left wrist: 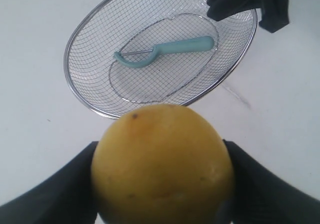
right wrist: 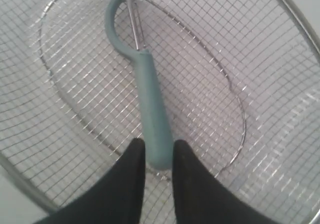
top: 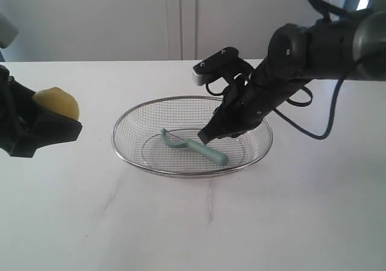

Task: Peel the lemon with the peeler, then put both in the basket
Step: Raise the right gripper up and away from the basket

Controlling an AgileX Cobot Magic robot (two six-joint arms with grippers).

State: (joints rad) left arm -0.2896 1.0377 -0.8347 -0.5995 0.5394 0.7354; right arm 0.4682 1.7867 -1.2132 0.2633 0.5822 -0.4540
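The yellow lemon [top: 57, 104] is held in the air at the far left, off to the left of the basket, with my left gripper [top: 59, 121] shut on it. In the left wrist view the lemon [left wrist: 162, 164] fills the gap between both black fingers [left wrist: 60, 189]; no sticker shows. The teal peeler [top: 202, 150] lies flat on the floor of the wire basket [top: 192, 173]. My right gripper [top: 205, 138] hovers just above the peeler [right wrist: 152, 109], jaws slightly parted. Its fingertips [right wrist: 135, 154] frame the handle end, and the side views show a gap below them.
The basket [left wrist: 75, 92] stands mid-table on a white tabletop [top: 181, 229]. The right arm [top: 301, 54] and its cable [top: 319, 132] reach over the basket's right rim. A white wall backs the table.
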